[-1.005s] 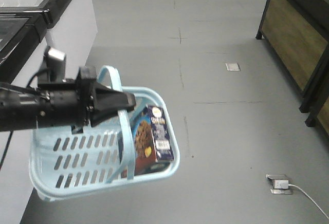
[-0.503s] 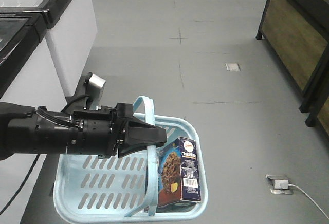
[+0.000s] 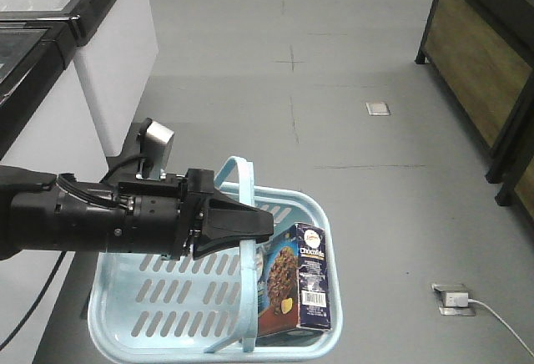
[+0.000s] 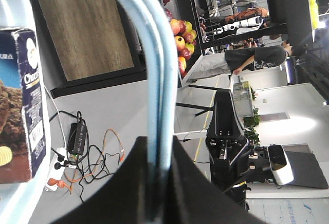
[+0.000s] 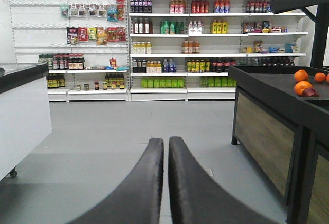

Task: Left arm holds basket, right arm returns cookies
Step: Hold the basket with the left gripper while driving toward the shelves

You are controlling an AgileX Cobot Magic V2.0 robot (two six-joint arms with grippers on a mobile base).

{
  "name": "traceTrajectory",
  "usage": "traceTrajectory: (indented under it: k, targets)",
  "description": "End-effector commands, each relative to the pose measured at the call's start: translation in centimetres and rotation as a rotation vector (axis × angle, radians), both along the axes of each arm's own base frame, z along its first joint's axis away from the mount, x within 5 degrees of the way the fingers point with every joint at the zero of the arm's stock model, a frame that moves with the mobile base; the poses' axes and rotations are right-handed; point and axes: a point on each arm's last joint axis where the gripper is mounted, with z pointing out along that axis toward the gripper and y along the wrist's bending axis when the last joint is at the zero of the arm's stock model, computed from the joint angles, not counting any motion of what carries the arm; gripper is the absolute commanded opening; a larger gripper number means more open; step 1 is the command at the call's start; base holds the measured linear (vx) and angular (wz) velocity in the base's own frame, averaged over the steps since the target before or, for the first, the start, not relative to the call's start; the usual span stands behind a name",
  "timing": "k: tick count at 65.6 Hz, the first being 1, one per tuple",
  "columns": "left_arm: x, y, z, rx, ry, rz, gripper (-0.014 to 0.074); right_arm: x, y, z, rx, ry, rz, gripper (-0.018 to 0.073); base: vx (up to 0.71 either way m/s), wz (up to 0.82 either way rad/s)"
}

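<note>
Light-blue basket [image 3: 288, 199] hangs by its handle [image 3: 244, 189], clamped in left tool [image 3: 260, 226]; cookies [image 3: 299, 289] stand upright inside, just right of tool tip; right-wrist view alone shows right tool [image 5: 165, 144], fingers [image 5: 149, 183] pressed together, facing stocked shelves [image 5: 205, 34].

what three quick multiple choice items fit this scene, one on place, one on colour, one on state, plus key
1. Where is the cookie box?
A on the floor
B in the basket
C on a shelf

2. What colour is the basket?
A red
B green
C light blue

3. What is the left gripper doing?
A shut on the handle
B open above it
C holding the box

Key: 1 B, the box stands upright inside the basket's right end. 2 C, its slotted walls and handles are light blue. 3 A, the left wrist view shows the gripper closed on the handle.
</note>
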Motion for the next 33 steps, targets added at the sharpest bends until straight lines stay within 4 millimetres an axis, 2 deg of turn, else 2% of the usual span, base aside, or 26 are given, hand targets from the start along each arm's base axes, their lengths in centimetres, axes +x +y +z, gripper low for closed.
traceTrajectory:
  k: [1, 33]
  targets:
    - [-0.13, -0.25, 3.19, -0.150, -0.040, 0.017, -0.0003, -0.11, 0.09, 0.21, -0.022, -0.071, 0.006, -0.0006, 0.00, 0.00]
    - [-0.13, -0.25, 3.14, -0.147, -0.039, 0.018, -0.0003, -0.11, 0.09, 0.21, -0.022, -0.071, 0.006, -0.0006, 0.00, 0.00]
